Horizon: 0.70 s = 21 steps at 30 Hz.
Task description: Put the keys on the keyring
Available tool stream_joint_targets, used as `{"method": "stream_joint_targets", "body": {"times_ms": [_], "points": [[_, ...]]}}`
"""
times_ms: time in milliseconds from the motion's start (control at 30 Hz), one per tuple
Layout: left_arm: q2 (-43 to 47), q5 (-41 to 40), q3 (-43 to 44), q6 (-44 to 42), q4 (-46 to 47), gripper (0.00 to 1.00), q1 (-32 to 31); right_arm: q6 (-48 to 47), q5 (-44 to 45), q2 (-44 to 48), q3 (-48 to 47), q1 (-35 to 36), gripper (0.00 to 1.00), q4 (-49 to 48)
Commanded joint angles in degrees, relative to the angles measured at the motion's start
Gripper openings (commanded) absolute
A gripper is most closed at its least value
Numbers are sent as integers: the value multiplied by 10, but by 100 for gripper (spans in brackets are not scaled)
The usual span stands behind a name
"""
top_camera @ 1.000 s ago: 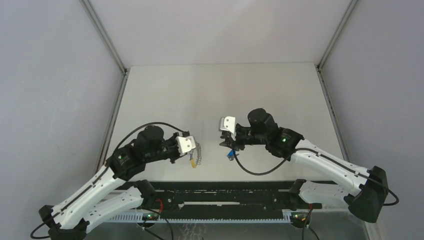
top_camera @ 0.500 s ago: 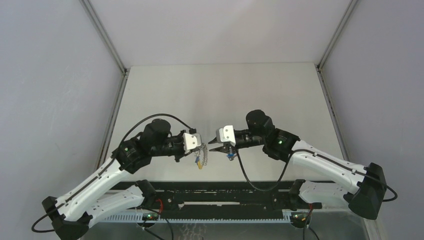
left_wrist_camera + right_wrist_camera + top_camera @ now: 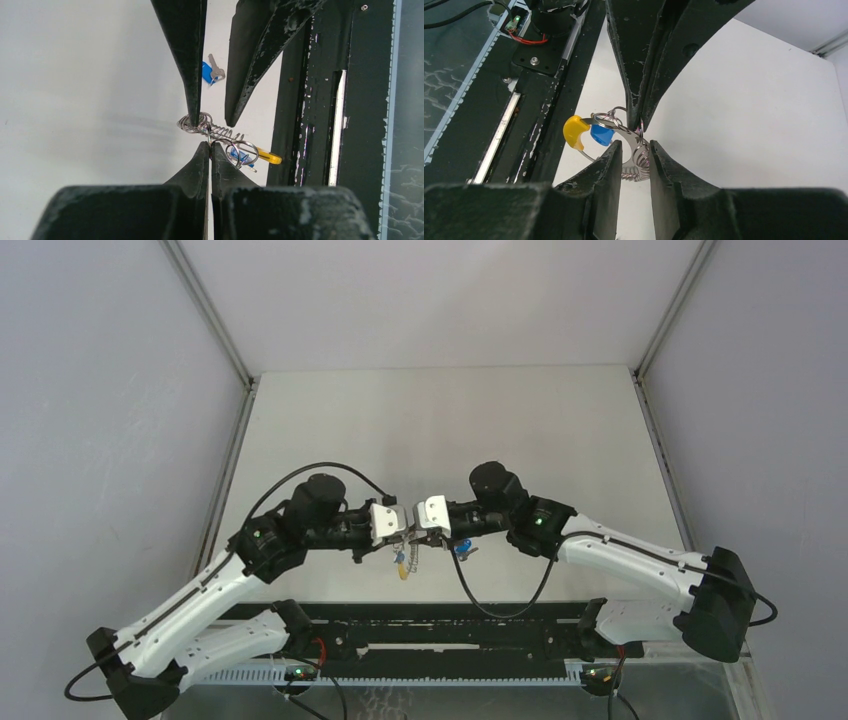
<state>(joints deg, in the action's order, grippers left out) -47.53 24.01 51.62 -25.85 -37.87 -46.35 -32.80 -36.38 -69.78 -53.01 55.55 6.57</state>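
Top external: my left claw (image 3: 397,529) and right claw (image 3: 418,530) meet tip to tip above the near part of the table (image 3: 450,420); the keyring (image 3: 402,554) hangs between and below them, yellow section lowest, and a loose key (image 3: 462,548) with a blue head lies on the table just beside the right claw. Left wrist: my left claw (image 3: 209,150) is pinched tight on the keyring (image 3: 220,134) near one end of its coil; my right claw (image 3: 211,119) enters from above, jaws narrowly parted, one tip at the ring's end loop, the other just clear of the coil; a threaded key (image 3: 240,156) sits on the ring beside the yellow section (image 3: 270,158); the loose key (image 3: 209,71) lies beyond. Right wrist: my right claw (image 3: 635,146) stands narrow, the coil in its gap; the left claw (image 3: 639,117) grips the ring from above, the threaded key (image 3: 601,135) and yellow section (image 3: 574,131) to the left
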Motion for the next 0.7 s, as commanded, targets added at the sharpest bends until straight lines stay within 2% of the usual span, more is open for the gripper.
{"method": "stream_joint_targets", "body": {"times_ms": [0,467,600,667], "points": [[-2,14,38,9,21,0,1,-4,14,-1,-25,6,26,-30],[-9,8,38,13,21,0,2,4,-8,-9,-32,12,21,-37],[-8,9,38,13,21,0,2,4,-2,-17,-38,14,17,-31],[-9,7,38,14,22,0,1,5,-1,-21,-42,14,11,-26]]}}
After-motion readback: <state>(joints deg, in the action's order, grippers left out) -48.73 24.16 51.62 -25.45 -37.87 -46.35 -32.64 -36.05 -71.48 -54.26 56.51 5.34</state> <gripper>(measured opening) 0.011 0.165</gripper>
